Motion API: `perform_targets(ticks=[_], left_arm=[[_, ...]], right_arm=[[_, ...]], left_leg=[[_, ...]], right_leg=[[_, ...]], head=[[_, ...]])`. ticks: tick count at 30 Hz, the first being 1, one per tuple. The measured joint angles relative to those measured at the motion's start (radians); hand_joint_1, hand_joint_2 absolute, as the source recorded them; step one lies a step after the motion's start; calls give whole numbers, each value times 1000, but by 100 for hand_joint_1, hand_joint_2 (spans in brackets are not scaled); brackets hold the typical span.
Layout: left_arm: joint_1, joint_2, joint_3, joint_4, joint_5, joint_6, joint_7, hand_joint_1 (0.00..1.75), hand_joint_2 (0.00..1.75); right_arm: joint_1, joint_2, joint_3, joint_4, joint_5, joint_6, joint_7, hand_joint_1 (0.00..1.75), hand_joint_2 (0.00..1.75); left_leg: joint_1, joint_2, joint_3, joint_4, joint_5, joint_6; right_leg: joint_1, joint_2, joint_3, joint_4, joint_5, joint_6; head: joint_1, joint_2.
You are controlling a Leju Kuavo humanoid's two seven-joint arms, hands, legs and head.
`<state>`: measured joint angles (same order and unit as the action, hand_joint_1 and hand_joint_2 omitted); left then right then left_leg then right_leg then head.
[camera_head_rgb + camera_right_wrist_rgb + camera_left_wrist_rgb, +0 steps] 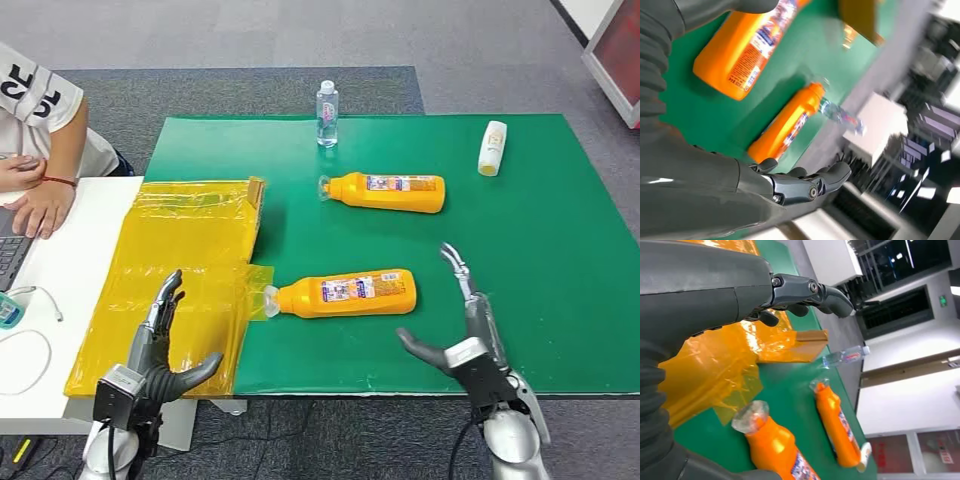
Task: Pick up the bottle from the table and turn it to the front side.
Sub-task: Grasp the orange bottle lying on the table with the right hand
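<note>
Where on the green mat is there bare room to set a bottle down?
The green mat is bare right of both orange bottles, below the white bottle. The strip between the far orange bottle and near orange bottle is narrower. The yellow sheet crowds the left.

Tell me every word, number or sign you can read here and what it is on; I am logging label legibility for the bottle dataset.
No text can be read with confidence.
Near orange bottle label: print too small.
Far orange bottle label: print too small.
Clear water bottle label: blurred.
White bottle: no readable print.
Person's white shirt: large dark characters, cut off and tilted, unreadable.
Green wall sign: too small.
</note>
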<state>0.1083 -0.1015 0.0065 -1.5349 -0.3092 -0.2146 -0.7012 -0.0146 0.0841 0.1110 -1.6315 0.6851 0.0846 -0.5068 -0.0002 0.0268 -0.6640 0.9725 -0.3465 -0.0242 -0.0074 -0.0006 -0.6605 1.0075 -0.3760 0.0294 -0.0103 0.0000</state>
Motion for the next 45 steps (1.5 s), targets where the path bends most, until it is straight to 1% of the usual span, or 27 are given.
perform_targets(ticks=[2, 3, 6, 9, 12, 16, 20, 23, 26, 30, 33, 39, 45], left_arm=[[-11, 5, -9, 7, 11, 4, 0, 0, 175], [-22, 10, -19, 16, 20, 7, 0, 0, 175], [-56, 28, -57, 43, 48, 23, 0, 0, 175], [-80, 44, -90, 65, 67, 36, 0, 0, 175], [-93, 57, -115, 83, 78, 43, 0, 0, 175], [-110, 68, -141, 100, 92, 45, 0, 0, 175], [-123, 73, -156, 113, 100, 46, 0, 0, 175], [-130, 76, -164, 123, 101, 50, 0, 0, 175], [-132, 77, -169, 132, 109, 57, 0, 0, 175], [-132, 79, -169, 140, 122, 59, 0, 0, 175], [-132, 80, -169, 143, 131, 57, 0, 0, 175], [-132, 84, -167, 147, 134, 53, 0, 0, 175], [-132, 88, -166, 151, 133, 53, 0, 0, 175]], right_arm=[[-29, -23, 35, 27, 36, -10, 10, 0, 175], [-61, -47, 73, 56, 66, -17, 19, 0, 175], [-181, -117, 203, 159, 123, -24, 49, 0, 175], [-308, -165, 332, 262, 151, -12, 82, 0, 175], [-430, -194, 446, 354, 177, 26, 115, 0, 175], [-595, -205, 597, 474, 230, 96, 167, 0, 175], [-727, -188, 726, 593, 286, 155, 216, 0, 175], [-796, -157, 802, 684, 313, 181, 246, 0, 175], [-848, -115, 863, 789, 330, 211, 278, 0, 175], [-887, -65, 918, 914, 337, 241, 301, 0, 175], [-904, -37, 950, 990, 341, 271, 316, 0, 175], [-927, -4, 993, 1099, 346, 321, 352, 0, 175], [-946, 17, 1012, 1158, 346, 337, 398, 0, 175]], left_leg=[[0, 0, 0, 0, 1, 0], [0, 0, 0, 0, 1, 0], [0, 0, 0, 0, 3, 0], [0, 0, 0, 0, 4, 0], [0, 0, 0, 0, 5, 0], [0, 0, 0, 0, 6, 0], [0, 0, 0, 0, 6, 0], [0, 0, 0, 0, 6, 0], [0, 0, 0, 0, 6, 0], [0, 0, 0, 0, 6, 0], [0, -1, 0, 0, 6, 0], [0, -1, 0, 0, 6, 0], [0, -1, 0, 0, 6, 0]], right_leg=[[0, 0, 0, 0, 1, 0], [0, 0, 0, 0, 2, 0], [0, 0, 0, 0, 3, 0], [0, 0, 0, 0, 4, 0], [0, 0, 0, 0, 5, 0], [0, 0, 0, 0, 5, 0], [0, -1, 0, 1, 5, 0], [0, -1, 0, 1, 5, 0], [0, -1, 0, 1, 4, 0], [0, -1, -1, 1, 4, 0], [0, -1, 0, 0, 4, 0], [0, -2, 0, 0, 4, 0], [0, -2, 0, 0, 4, 0]], head=[[0, 0], [0, 0], [0, 0], [0, 0], [0, 0], [0, 0], [0, 0], [0, 0], [0, 0], [0, 0], [0, 0], [0, 0], [0, 0]])
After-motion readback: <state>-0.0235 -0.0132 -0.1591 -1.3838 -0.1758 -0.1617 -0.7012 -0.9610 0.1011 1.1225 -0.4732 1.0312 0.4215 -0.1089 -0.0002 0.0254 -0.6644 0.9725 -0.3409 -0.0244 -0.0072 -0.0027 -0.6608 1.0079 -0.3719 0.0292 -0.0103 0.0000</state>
